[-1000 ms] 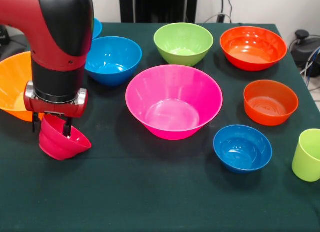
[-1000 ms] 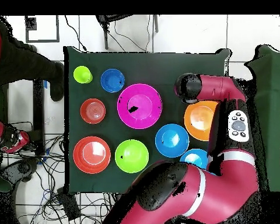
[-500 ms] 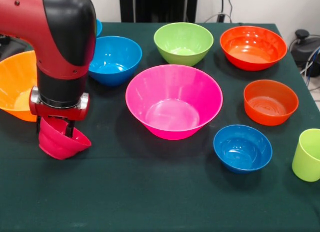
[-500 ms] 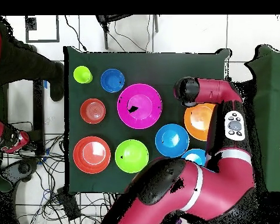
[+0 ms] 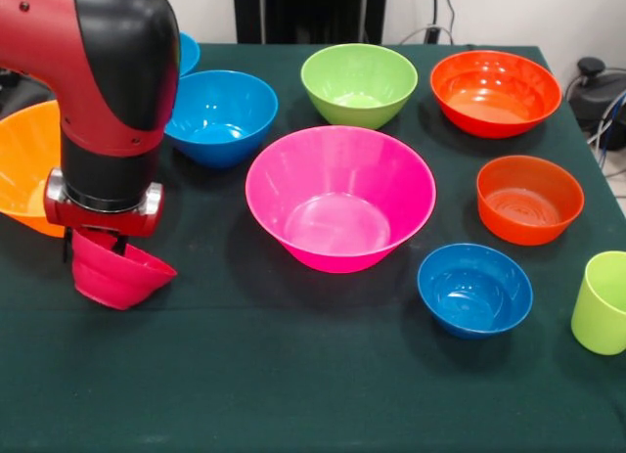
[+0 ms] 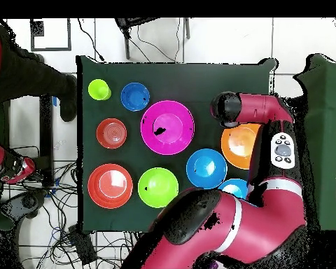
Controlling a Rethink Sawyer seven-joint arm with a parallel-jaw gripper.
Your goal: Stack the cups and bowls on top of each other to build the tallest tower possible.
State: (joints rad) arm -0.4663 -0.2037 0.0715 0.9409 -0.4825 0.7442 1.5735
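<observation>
The hand (image 5: pixel 96 246) is clamped on the rim of the small crimson bowl (image 5: pixel 117 272), which hangs tilted just under the wrist with its opening facing up and off to one side. Can't really say if the bowl's bottom edge is touching the tabletop (image 5: pixel 293 375) or a hair above it.

The big orange bowl (image 5: pixel 24 169) is right behind the hand, partly hidden by the arm. The medium blue bowl (image 5: pixel 220 115) is a bit further back on the other side, and the large pink bowl (image 5: pixel 339 199) is off to the side, near but apart. Beyond the pink one there's a small blue bowl (image 5: pixel 475 289), a red-orange bowl (image 5: pixel 529 199) and the lime cup (image 5: pixel 601 303), well away from the hand. The green bowl (image 5: pixel 359 83) and the bigger red-orange one (image 5: pixel 496 91) sit at the back.

Nothing's stacked, every piece is on its own.
</observation>
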